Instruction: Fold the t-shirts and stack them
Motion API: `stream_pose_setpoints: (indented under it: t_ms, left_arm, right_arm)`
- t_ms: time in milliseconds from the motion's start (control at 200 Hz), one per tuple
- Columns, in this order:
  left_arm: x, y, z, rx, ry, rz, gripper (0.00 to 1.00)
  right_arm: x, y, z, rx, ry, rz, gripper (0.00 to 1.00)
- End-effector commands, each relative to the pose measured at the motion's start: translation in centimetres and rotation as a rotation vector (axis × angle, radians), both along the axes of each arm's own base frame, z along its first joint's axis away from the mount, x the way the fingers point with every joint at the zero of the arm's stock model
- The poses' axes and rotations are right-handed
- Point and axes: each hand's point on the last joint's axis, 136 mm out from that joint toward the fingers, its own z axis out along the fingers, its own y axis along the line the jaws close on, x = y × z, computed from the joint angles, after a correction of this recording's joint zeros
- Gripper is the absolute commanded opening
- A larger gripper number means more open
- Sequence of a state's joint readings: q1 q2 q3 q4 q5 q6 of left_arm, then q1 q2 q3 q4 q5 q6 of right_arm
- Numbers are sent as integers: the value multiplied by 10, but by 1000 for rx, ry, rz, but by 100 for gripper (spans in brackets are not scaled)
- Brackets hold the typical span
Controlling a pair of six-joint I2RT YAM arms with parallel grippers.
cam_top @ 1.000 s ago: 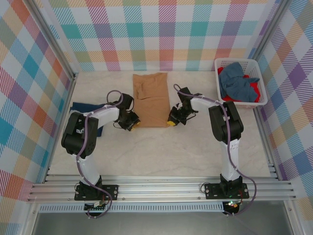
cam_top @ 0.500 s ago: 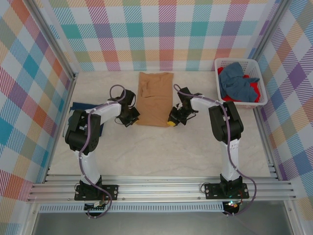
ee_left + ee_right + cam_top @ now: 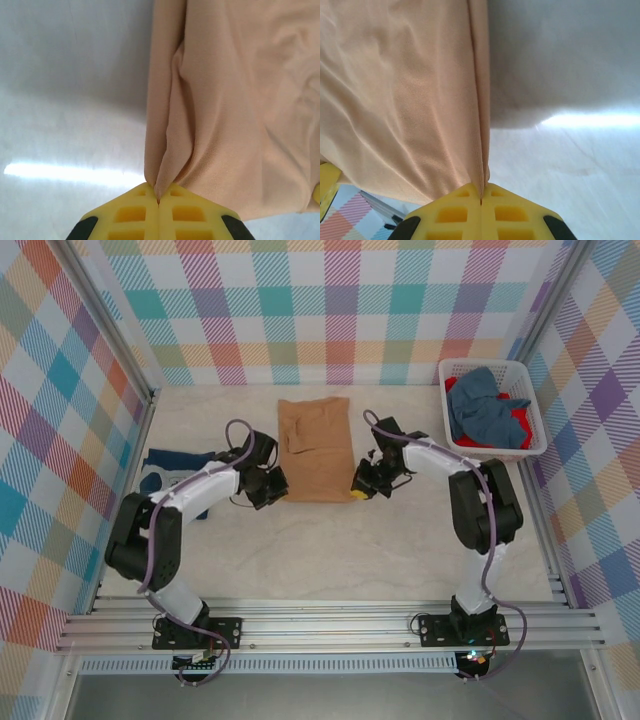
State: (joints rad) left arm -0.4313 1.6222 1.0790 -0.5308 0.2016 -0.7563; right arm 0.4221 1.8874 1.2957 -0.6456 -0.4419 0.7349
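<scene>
Fingers [image 3: 135, 217] of left gripper [image 3: 270, 486] just clamped tight on near-left corner of tan t-shirt [image 3: 315, 440]; a second ago parted, beside the cloth. Right gripper [image 3: 363, 483] pinched shut on near-right corner throughout. Both corners held: likely ready to fold. Shirt mid-table, toward far wall. Navy t-shirt [image 3: 165, 468] left, seemingly partly under arm. Basket [image 3: 492, 364] far right, well apart.

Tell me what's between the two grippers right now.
The tan shirt spans that stretch in the top view; the left gripper and right gripper pinch its opposite edges.
</scene>
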Motion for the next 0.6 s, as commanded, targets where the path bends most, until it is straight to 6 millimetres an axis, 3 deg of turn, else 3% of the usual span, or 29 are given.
stream_pose_setpoints:
  t_ms: [0, 225, 350, 470, 595]
  left_arm:
    - [-54, -10, 5, -19, 78, -109, 0]
    - [-135, -10, 35, -62, 92, -197, 0]
    - [-164, -6, 55, -118, 66, -215, 0]
    - [-169, -3, 73, -173, 24, -175, 0]
    - [-154, -5, 91, -164, -33, -146, 0]
  right_arm:
    - [-48, -11, 8, -16, 49, 65, 0]
    - [-132, -20, 41, 41, 105, 157, 0]
    - [-164, -25, 63, 73, 129, 177, 0]
    - [-174, -29, 85, 90, 114, 175, 0]
    - [-163, -26, 105, 89, 72, 174, 0]
